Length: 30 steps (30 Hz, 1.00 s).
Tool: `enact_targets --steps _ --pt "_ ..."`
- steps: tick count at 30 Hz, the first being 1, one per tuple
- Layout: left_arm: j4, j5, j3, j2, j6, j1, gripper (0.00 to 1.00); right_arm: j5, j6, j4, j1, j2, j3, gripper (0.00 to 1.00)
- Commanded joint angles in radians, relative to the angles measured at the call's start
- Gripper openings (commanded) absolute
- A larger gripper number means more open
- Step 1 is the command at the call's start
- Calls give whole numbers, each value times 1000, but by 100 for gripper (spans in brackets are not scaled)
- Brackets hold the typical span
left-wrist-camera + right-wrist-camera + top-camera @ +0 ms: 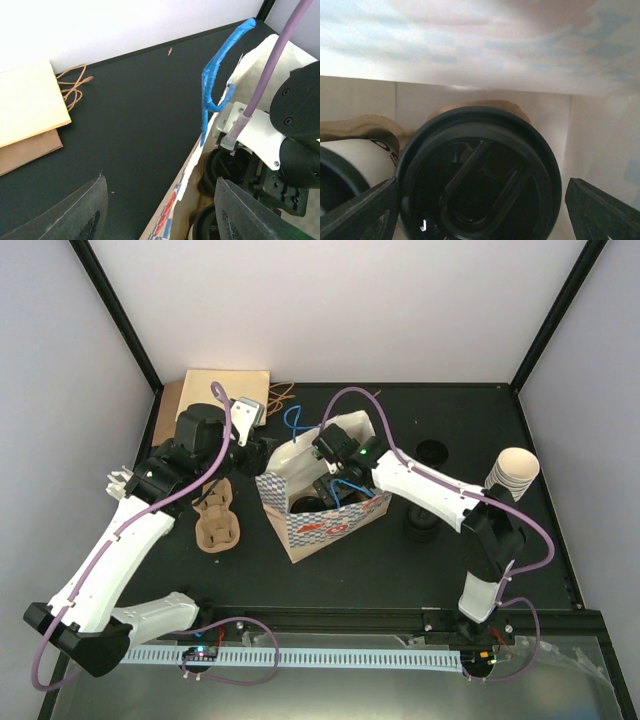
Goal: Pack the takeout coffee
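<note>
The takeout coffee (480, 180), a cup under a round black lid, stands inside the blue-checked paper bag (330, 525) in a brown carrier (365, 127). My right gripper (482, 215) reaches down into the bag and is open around the lid, and its right finger (605, 210) is clear of the rim. A second lidded white cup (350, 165) stands beside it. My left gripper (162, 215) is open at the bag's left wall (185, 200), with one finger (75, 215) outside and the other over the bag's mouth. The bag's blue handle (215, 85) sticks up.
A spare brown cup carrier (215, 518) lies left of the bag. Flat brown paper bags (225, 390) sit at the back left. At the right stand a stack of cream cups (512, 472) and black lids (420, 525), with one more lid (432, 451) behind.
</note>
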Motion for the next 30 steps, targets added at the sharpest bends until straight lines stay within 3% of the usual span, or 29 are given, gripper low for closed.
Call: enact_targets --steps 1,3,12,20,30 --pt "-11 -2 22 -22 -8 9 61 17 -6 -136 4 14 106 94" --pt "-13 -3 19 -22 -7 9 61 23 -7 -154 6 12 146 100" --pt "-37 -38 18 -36 -15 11 63 18 -17 -182 18 -46 223 100" --pt "-87 -101 20 -58 -48 22 64 12 -31 -89 21 -157 212 100" --pt "-91 -37 -14 -84 -59 22 64 70 -66 -122 21 -179 342 100"
